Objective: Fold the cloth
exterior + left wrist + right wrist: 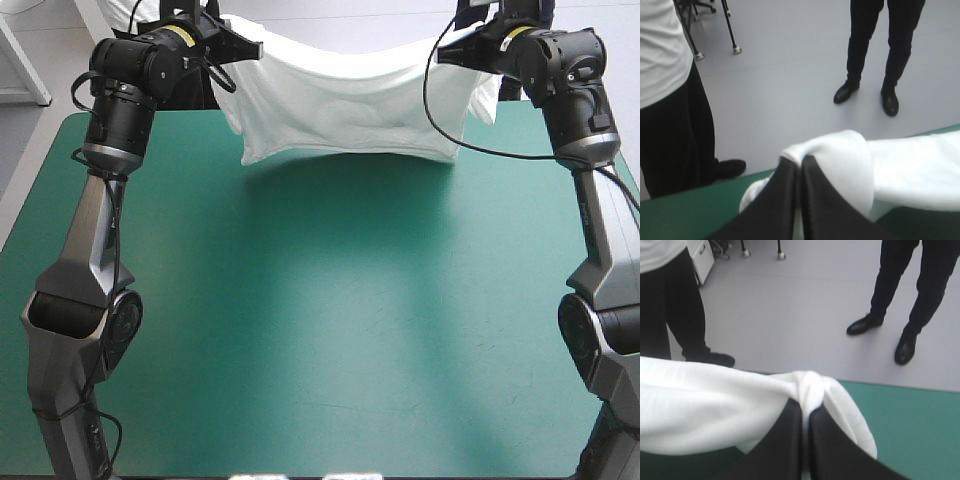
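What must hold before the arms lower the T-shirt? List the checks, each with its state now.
1. Left gripper shut on the T-shirt: ok.
2. Right gripper shut on the T-shirt: ok.
3. Both grippers at like height, T-shirt slung between them: ok.
4. Lower edge free of the table: cannot tell.
5. T-shirt hanging in a single layer: cannot tell.
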Controlling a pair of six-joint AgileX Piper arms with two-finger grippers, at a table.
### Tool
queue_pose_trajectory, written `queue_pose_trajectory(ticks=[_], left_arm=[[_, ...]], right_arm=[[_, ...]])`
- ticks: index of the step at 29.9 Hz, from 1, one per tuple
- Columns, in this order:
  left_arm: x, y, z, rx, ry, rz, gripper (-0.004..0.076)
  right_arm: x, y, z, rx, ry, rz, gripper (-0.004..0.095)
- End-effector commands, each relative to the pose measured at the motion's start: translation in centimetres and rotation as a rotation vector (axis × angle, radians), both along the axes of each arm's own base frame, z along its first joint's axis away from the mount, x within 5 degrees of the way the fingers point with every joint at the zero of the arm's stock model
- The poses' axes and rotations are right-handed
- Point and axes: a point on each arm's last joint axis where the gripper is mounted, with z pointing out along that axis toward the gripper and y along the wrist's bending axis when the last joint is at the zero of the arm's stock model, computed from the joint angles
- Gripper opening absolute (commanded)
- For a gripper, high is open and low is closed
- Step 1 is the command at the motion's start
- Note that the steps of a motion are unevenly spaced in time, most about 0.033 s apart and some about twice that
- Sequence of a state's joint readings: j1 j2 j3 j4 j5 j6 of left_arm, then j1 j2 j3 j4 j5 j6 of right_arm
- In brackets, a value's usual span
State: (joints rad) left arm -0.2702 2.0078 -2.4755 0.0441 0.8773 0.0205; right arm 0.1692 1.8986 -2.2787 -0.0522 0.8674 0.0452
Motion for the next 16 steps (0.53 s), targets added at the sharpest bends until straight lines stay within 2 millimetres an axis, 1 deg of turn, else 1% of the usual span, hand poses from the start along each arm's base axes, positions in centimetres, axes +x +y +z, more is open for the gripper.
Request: queue_pose_trajectory(ticks=[1, 2, 6, 9, 14, 16], left_arm=[[-1.0, 0.0, 1.1, -0.003, -0.005, -0.004, -0.0010], [-0.4, -0.1, -0.2, 0.013, 0.058, -0.002, -0.0010], [1.5, -0.6, -5.1, 0.049, 0.303, 0.019, -0.0010], [2.5, -1.0, -7.6, 0.046, 0.401, 0.031, -0.0010], [2.9, -1.6, -9.5, 0.035, 0.497, 0.007, -0.0010], [2.9, -1.5, -10.0, 0.051, 0.528, 0.014, -0.0010]], right_arm=[[-0.8, -0.5, 0.8, 0.012, 0.008, -0.009, -0.0017], [-0.5, -0.5, 0.0, 0.010, 0.042, -0.008, -0.0017], [0.8, 0.0, -4.2, 0.020, 0.217, -0.003, -0.0017], [1.2, 0.2, -7.4, 0.033, 0.336, -0.003, -0.0017], [0.9, 0.3, -12.8, 0.011, 0.544, 0.002, -0.0017], [0.5, 0.6, -14.5, 0.028, 0.600, 0.026, -0.0017]])
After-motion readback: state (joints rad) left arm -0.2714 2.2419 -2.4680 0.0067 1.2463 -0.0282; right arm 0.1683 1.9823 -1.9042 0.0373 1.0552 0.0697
